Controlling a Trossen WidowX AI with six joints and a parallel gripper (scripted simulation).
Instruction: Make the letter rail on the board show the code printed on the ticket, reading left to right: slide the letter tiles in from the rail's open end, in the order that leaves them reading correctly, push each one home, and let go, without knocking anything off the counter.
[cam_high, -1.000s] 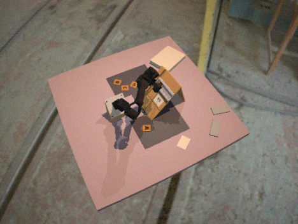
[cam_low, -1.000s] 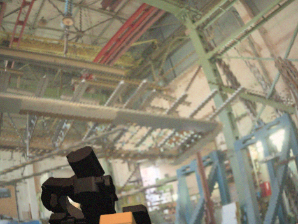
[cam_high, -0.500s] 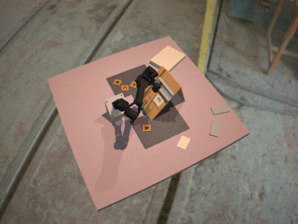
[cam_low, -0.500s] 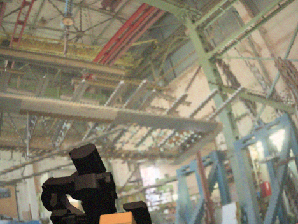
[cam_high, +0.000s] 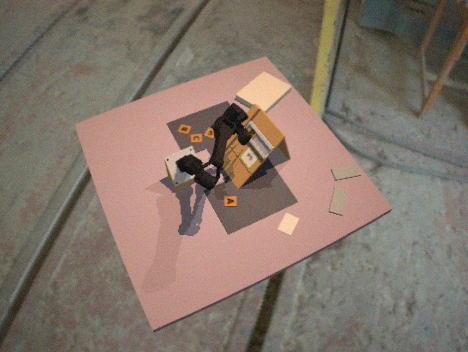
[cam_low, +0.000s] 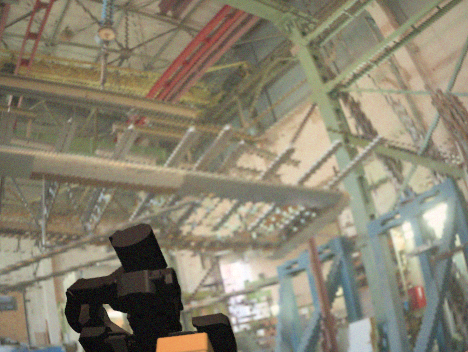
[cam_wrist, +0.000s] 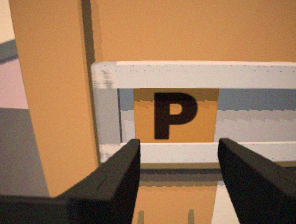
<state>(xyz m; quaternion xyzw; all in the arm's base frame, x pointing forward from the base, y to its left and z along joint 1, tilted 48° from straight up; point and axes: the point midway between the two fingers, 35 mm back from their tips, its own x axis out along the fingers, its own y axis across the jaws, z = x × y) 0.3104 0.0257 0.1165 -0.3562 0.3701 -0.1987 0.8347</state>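
Note:
The letter rail is a pale frame across the sloped orange board. An orange tile with a black P sits upright inside the rail near its left end wall, with a narrow gap between them. My gripper is open. Its fingertips stand apart in front of the lower rail bar, just below the P, and hold nothing. The ticket is on the board's lower part; its print is too blurred to read. Loose tiles lie on the dark mat: an A, and at the far left one, another and a third.
A cream block lies behind the board. Two grey-tan slabs lie near the right edge of the pink counter. A small cream square lies beside the dark mat. The arm's base stands on a pale block.

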